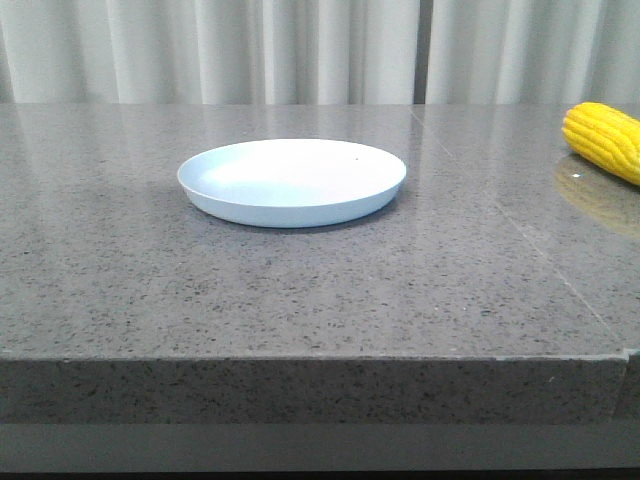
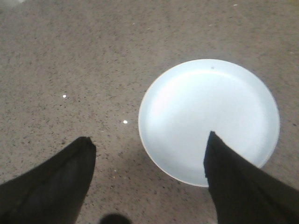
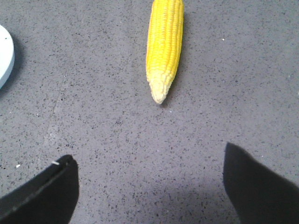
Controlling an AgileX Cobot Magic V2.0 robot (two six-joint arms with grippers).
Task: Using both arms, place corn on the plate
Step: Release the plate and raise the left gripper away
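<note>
Grey speckled stone, glossy enough to mirror things, makes up the counter (image 1: 300,290) in front of me. On it, a little toward 11 o'clock from the middle of the front view, sits the plate (image 1: 292,181), round, shallow and pale blue-white, with nothing on it. Far off toward 3 o'clock, cut by the edge of that view, lies the corn (image 1: 604,140), bright yellow, with a dull yellow reflection on the stone just below it. The two are well apart, with bare stone between them.

My left gripper (image 2: 147,158) hangs above the counter with its two dark fingers (image 2: 56,186) partly open and nothing between them. One finger shows over bare stone, the other overlaps the near part of the plate (image 2: 201,102) in my left wrist camera; it is well clear of the plate.

My right gripper (image 3: 149,179) is spread, its black fingers (image 3: 42,193) wide apart and holding nothing. Ahead of it in my right wrist camera lies the corn (image 3: 164,46), flat on the stone, its rows of kernels running lengthwise and its paler tapered tip pointing back toward my fingers. The tip lies clear of both fingers, with speckled stone between. At the 9 o'clock edge of that same picture a sliver of the plate's rim (image 3: 5,56) shows, well apart from the cob. White curtains (image 1: 300,50) hang behind the counter's far edge.
</note>
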